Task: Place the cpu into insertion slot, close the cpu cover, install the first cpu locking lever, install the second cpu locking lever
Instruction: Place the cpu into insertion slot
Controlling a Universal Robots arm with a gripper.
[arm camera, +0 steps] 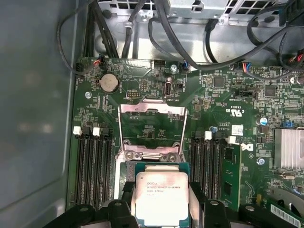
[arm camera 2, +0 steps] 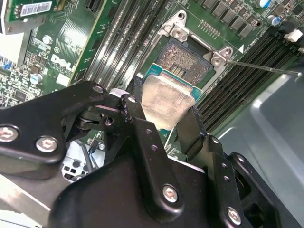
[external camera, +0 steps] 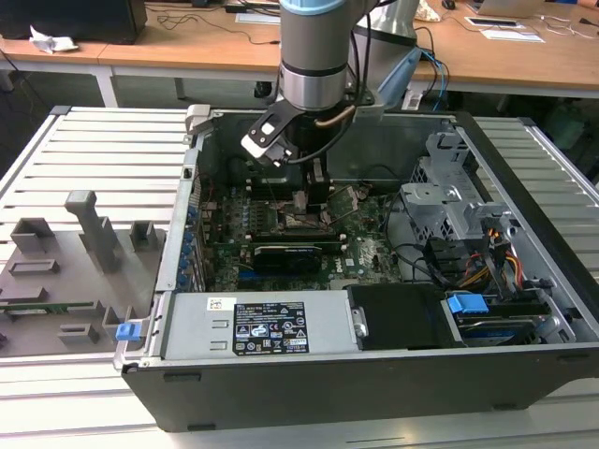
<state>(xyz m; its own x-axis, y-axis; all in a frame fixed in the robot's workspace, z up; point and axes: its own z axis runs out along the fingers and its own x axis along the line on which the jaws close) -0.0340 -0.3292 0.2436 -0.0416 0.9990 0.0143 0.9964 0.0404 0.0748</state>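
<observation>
The cpu [arm camera 2: 164, 99] is up in the gripper [arm camera 2: 163, 116], pinched flat between the two black fingers [arm camera 2: 190, 130], its silver lid facing out and a green rim showing at the edges. In both wrist views it sits right at the near edge of the insertion slot [arm camera 2: 186, 59], covering part of the dark pin field; whether it touches, I cannot tell. The cpu cover [arm camera: 152, 109] stands swung up and open beyond the slot, with green board showing through its window.

Now the setting: the computer case [external camera: 309, 393] lies open on a pale slatted table [external camera: 94, 150], with wooden desks [external camera: 187, 47] across the top of the exterior view. Grey holder blocks [external camera: 89, 229] stand on the table at the exterior view's left. The arm [external camera: 314, 56] drops in from the upper centre.

It is crowded around the slot. Long black memory slots [arm camera: 92, 166] flank it on both sides, and a thin metal rod [arm camera 2: 266, 68] sticks out sideways from its frame. A black card [external camera: 285, 254] lies just below it in the exterior view. A finned heat sink [arm camera: 287, 147] and a coin battery [arm camera: 108, 83] sit well apart. Black cables [arm camera: 156, 33] loop along the board's far edge. The grey case wall [arm camera: 33, 118] runs close beside one bank of memory slots, and the drive cage [external camera: 449, 196] closes off the exterior view's right
</observation>
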